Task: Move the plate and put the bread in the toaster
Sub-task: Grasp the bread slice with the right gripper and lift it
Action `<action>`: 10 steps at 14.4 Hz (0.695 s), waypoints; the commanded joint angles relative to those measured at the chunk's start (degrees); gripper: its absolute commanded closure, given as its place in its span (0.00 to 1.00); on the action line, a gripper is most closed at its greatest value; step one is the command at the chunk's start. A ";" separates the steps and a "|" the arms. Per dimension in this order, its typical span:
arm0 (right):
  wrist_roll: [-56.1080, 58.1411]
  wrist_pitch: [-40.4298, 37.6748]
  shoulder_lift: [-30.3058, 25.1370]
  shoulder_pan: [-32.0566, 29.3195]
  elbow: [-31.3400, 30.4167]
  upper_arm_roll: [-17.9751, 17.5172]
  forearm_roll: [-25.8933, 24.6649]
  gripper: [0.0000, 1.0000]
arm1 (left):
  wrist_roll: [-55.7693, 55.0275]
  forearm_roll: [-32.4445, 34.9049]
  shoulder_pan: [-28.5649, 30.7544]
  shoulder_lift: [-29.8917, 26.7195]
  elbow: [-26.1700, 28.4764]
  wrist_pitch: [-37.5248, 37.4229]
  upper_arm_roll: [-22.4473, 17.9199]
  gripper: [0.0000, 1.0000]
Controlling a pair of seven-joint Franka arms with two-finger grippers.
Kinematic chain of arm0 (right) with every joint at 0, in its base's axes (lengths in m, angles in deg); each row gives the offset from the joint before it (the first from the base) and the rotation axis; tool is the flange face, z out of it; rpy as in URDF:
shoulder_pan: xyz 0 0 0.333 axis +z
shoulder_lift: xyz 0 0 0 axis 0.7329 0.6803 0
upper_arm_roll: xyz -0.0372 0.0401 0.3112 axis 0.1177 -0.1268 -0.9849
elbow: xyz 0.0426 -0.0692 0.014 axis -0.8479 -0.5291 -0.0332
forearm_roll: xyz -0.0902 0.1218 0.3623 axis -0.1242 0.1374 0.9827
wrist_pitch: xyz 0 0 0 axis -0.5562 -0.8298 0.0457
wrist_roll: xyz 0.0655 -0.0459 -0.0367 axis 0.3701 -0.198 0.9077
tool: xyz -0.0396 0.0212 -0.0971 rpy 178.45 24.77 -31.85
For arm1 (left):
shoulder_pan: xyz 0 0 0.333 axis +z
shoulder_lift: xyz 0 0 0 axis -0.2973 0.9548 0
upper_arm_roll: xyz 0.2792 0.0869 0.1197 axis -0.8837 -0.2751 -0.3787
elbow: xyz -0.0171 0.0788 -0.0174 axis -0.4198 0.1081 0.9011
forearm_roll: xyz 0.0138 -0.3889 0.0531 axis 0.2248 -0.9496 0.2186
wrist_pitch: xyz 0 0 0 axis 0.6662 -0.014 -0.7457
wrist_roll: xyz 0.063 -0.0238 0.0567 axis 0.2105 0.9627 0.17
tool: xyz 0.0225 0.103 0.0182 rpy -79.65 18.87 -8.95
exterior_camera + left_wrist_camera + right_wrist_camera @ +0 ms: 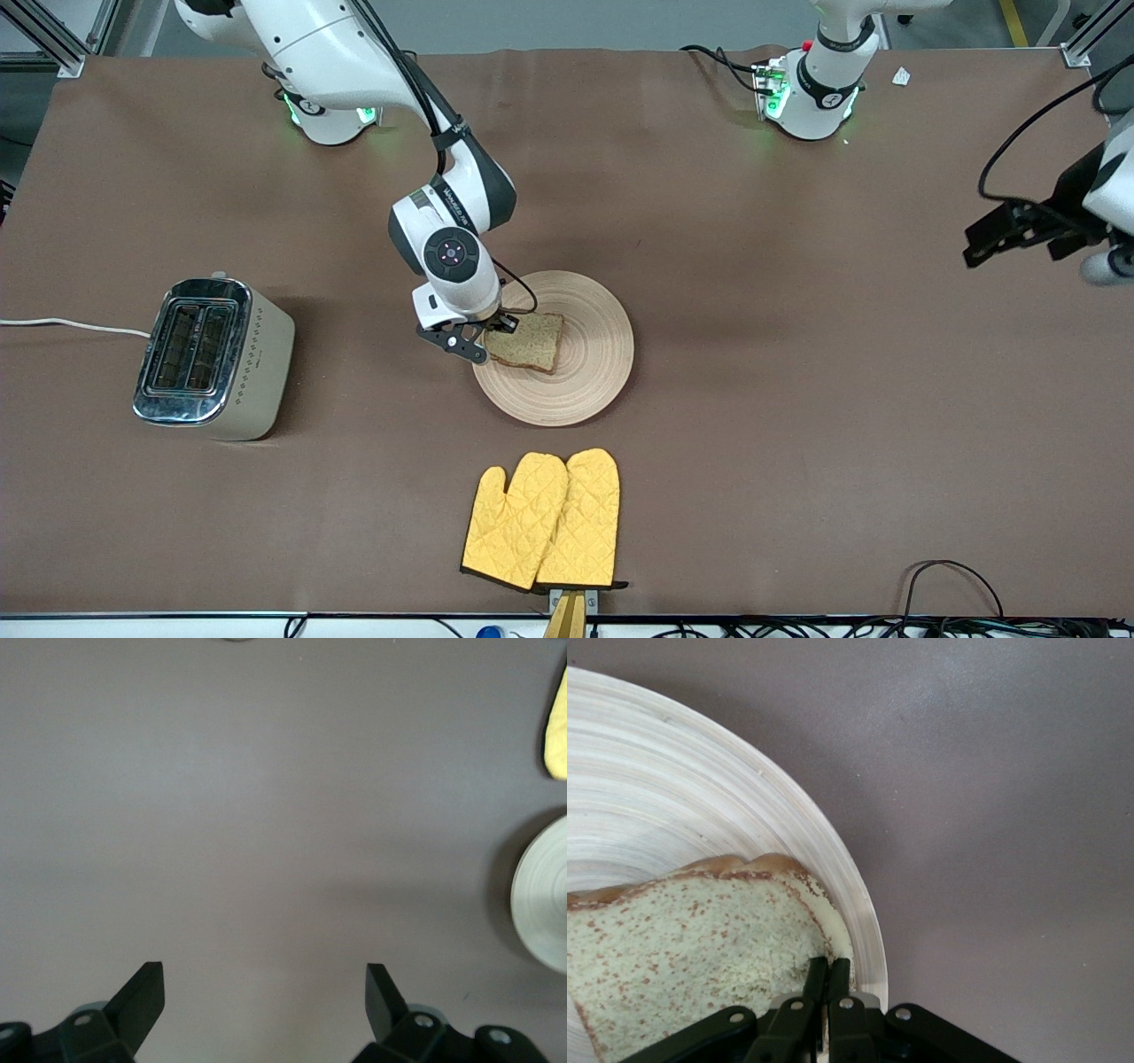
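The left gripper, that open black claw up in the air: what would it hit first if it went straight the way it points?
Probably just the bare brown table. The left gripper points down at it with jaws open; the plate sits off to one side.

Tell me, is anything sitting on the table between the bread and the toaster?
Nothing visible is. The right gripper is almost shut just over the bread on the plate, and only bare brown table lies between it and the toaster. The left gripper waits open.
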 commanded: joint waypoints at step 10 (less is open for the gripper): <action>-0.26 -21.68 0.52 -0.07 12.74 0.06 -10.22 1.00 | 3.66 -0.55 2.44 -8.92 10.73 -0.12 3.59 0.00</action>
